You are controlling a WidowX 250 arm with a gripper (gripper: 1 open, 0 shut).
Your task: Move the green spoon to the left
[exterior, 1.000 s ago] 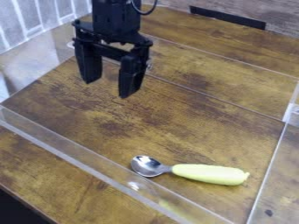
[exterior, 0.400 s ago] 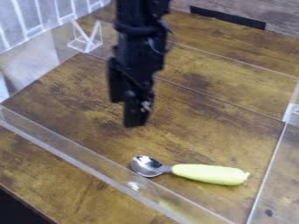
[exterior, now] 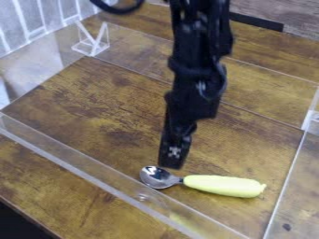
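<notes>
We have the gripper (exterior: pixel 177 147) spread wide and holding nothing, its fingertips reaching down close to the metal end of the green spoon (exterior: pixel 225 186). Whether they touch it, we cannot tell from this angle. The spoon lies on the wooden tabletop (exterior: pixel 103 110), near the clear wall (exterior: pixel 93 167) along the front edge.

What could go wrong, as we judge it: if we come down over the bowl instead of the handle, the rounded metal may slip out or spin the spoon around. If we lower with the fingers badly lined up, one tip could land on the handle and press or roll it. Straying too far toward the front could knock a finger against the clear wall.

The spoon itself has a thick, rounded, pale yellow-green handle, tapering toward a short metal neck. Its small silver bowl is shiny, with dark and bright reflections inside.
</notes>
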